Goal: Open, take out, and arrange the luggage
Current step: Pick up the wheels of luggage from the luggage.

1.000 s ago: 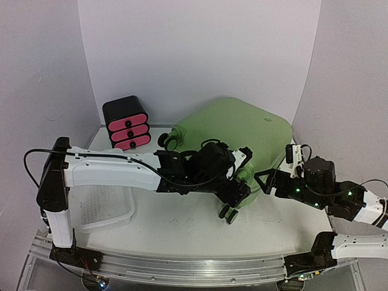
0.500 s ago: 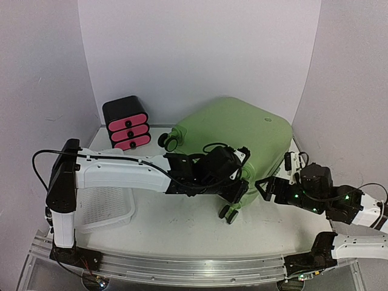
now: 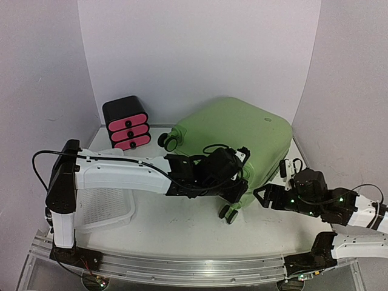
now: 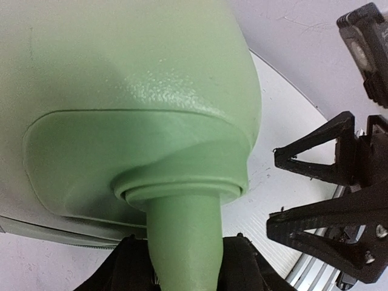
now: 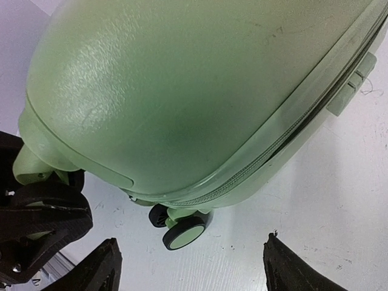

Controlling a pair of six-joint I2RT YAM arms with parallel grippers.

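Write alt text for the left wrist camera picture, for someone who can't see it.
A light-green suitcase corner fills the frame, its wheel stem clamped between the black fingers of the left gripper at the bottom edge. At right, the right gripper hangs open over the white table.

1 luggage (image 3: pixel 236 130), 1 box (image 3: pixel 125 121), 1 basket (image 3: pixel 106 209)

Light-green hard-shell luggage (image 3: pixel 242 136) lies closed on its broad side, wheels facing left.
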